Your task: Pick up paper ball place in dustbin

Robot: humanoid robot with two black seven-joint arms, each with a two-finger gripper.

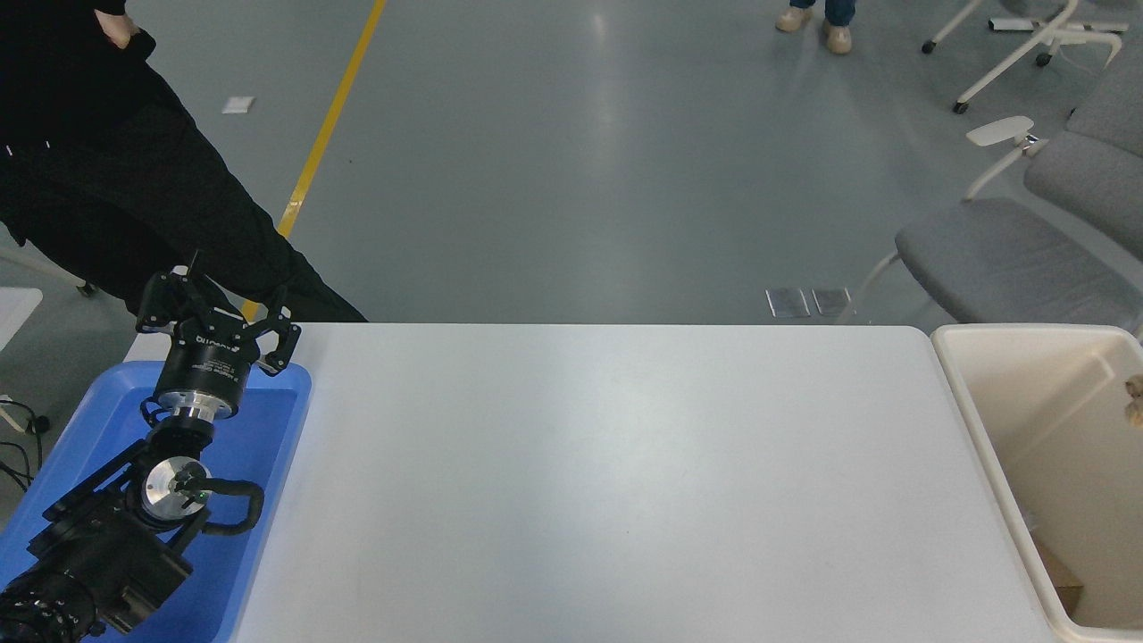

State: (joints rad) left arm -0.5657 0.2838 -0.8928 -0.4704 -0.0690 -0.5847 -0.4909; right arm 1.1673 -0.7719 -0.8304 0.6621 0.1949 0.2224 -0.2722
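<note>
Only a tan sliver of the paper ball (1136, 397) shows at the picture's right edge, over the inside of the dustbin (960, 393). The cream dustbin stands against the table's right end. Whether anything holds the ball is hidden, since my right arm and gripper are out of view. My left gripper (223, 299) is parked at the lower left above the blue tray, fingers spread and holding nothing.
A shallow blue tray (268, 429) lies under the left arm. A person in black (107, 179) stands at the far left. Grey chairs (1009, 259) stand behind the dustbin, and another person's feet (826, 22) show at the top. A brown scrap (1058, 572) lies in the bin's bottom.
</note>
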